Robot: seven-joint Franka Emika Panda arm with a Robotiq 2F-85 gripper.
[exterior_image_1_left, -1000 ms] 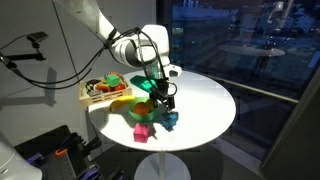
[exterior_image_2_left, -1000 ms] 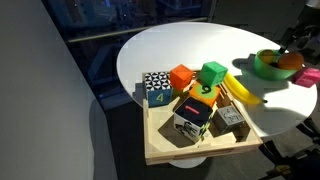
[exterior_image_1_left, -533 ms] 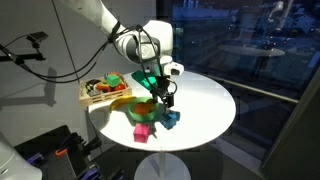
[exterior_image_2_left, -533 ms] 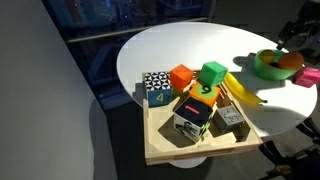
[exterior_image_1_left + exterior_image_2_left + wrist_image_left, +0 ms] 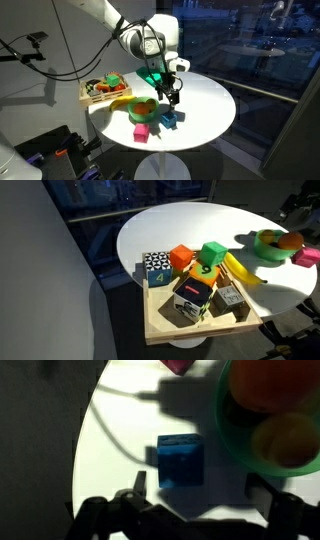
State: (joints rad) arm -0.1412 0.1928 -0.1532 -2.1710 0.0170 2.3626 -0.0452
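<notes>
The gripper (image 5: 175,98) hangs with its fingers spread and nothing between them, just above the blue cube (image 5: 181,461). The cube sits flat on the round white table (image 5: 212,98), just beside the green bowl (image 5: 143,105). Over the last second the arm has lifted and swung slightly away from the bowl, so the cube now lies free of the fingers. The bowl holds what look like two fruits, blurred in the wrist view. A pink block (image 5: 141,131) lies near, and a wooden tray (image 5: 200,330) of toy blocks stands at the table's edge. Dark window glass (image 5: 250,40) backs the room.
</notes>
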